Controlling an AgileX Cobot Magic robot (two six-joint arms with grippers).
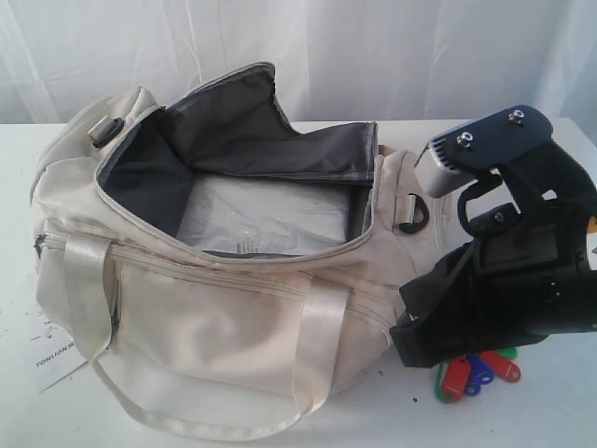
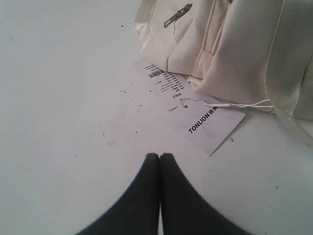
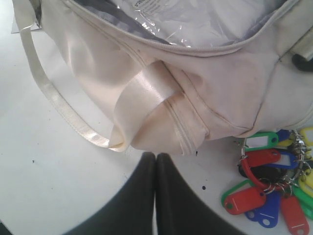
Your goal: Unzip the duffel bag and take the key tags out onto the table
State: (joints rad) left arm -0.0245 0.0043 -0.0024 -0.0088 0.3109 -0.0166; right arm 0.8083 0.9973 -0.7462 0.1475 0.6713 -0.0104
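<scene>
The cream duffel bag [image 1: 215, 308] lies on the white table [image 1: 532, 420] with its top zipper open, showing dark grey lining. The key tags [image 1: 478, 373], a bunch in red, blue and green, rest on the table by the bag's right end, partly under my right arm. In the right wrist view the key tags [image 3: 274, 191] lie beside my right gripper [image 3: 156, 155], which is shut and empty just off the bag's side [image 3: 205, 88]. My left gripper [image 2: 159, 155] is shut, empty, over bare table [image 2: 63, 98] near the bag's end [image 2: 234, 54].
A white paper label [image 2: 195, 110] printed TONLION lies on the table, tied to the bag by a string. A clear plastic packet [image 1: 261, 219] fills the bag's inside. A loose webbing handle [image 3: 58, 107] trails on the table. White curtain [image 1: 373, 47] behind.
</scene>
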